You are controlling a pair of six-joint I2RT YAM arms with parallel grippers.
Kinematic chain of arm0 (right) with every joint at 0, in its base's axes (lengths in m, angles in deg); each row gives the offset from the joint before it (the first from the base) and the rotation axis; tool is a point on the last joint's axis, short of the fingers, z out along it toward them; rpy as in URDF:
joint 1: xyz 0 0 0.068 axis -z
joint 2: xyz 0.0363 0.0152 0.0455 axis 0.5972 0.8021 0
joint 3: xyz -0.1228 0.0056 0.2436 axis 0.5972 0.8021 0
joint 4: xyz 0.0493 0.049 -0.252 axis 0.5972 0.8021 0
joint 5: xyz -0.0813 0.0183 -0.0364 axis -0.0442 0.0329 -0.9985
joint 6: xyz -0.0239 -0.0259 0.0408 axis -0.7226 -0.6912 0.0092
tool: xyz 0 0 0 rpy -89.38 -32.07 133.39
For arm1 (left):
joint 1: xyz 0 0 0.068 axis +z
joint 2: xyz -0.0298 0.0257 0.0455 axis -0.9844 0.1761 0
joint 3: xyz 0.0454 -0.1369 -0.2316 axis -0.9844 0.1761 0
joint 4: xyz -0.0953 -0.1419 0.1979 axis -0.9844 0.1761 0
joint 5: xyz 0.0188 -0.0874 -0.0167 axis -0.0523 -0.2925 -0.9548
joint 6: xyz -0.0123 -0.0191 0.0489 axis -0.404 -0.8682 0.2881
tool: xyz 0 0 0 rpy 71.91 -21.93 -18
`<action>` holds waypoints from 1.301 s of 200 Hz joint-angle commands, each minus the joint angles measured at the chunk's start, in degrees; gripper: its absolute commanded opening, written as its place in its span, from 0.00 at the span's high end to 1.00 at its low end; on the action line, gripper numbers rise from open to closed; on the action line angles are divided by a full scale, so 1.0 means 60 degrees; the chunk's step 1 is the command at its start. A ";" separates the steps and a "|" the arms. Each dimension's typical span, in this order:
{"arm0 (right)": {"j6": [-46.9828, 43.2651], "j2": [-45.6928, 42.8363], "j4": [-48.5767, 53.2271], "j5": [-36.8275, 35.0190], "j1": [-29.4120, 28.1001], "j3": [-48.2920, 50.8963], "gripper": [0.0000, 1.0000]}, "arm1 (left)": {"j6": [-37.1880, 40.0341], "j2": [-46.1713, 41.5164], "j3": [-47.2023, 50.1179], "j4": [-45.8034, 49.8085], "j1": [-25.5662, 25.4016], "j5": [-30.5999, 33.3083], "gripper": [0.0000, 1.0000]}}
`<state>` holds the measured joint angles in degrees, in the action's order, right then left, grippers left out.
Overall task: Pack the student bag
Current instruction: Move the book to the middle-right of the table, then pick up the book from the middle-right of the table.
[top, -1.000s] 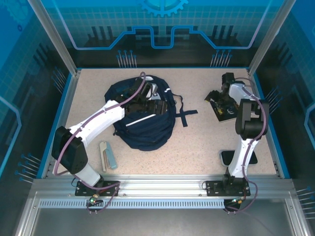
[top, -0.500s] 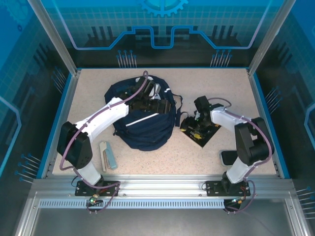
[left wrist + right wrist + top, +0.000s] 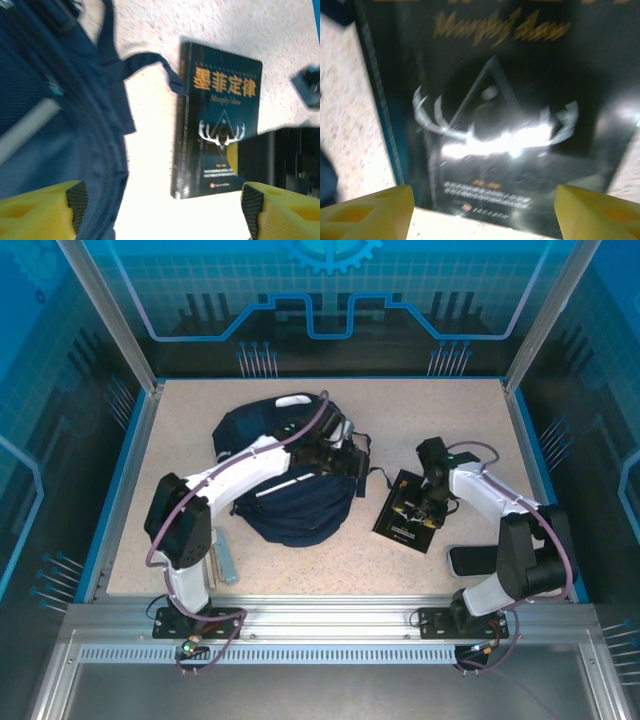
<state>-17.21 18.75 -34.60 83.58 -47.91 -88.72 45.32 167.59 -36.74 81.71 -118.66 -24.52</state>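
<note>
Student bag (image 3: 290,502) lies on the left half of the table (image 3: 450,420), well inside its edges, in the overhead view. The left claw (image 3: 345,454) reaches over the bag's upper right part. To the bag's right, apart from it, a dark book (image 3: 396,527) lies flat, and the right claw (image 3: 426,502) hangs over its right side. A small grey-teal object (image 3: 224,558) lies near the left arm's base, and a flat black thing (image 3: 466,560) sits beside the right arm's base.

From the left wrist, the bag (image 3: 50,100) takes up the left side, one strap (image 3: 145,62) trailing towards the book (image 3: 220,115), whose cover carries yellow lettering and a white antler figure. The left claw (image 3: 160,210) is released, its yellow fingers (image 3: 40,205) spread wide with nothing between them.

From the right wrist, blurred, the book cover (image 3: 505,125) lies below. The right claw (image 3: 485,215) is released, fingers (image 3: 600,210) wide apart; whether they touch the cover I cannot tell.
</note>
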 commanded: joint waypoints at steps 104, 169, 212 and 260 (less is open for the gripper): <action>-0.1153 0.0833 -0.0203 0.0099 0.1779 0.0325 0.33 | -0.0375 0.3099 -0.1464 -0.0304 -0.1849 0.0918 0.38; -0.1292 0.1282 -0.0385 0.0567 0.1776 0.0329 0.35 | -0.0193 0.4277 -0.2258 0.0177 -0.2090 0.0918 0.43; -0.1583 0.1330 -0.0484 0.1075 0.1775 0.0302 0.39 | -0.0115 0.4836 -0.2636 0.0940 -0.2218 0.1187 0.47; -0.2038 0.0642 -0.0065 0.1703 0.1772 0.0012 0.49 | 0.0063 0.5085 -0.2645 0.1400 -0.2263 0.1358 0.54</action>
<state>-27.53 25.81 -36.72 88.17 -37.44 -87.04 44.33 194.13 -52.81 84.81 -131.32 -17.42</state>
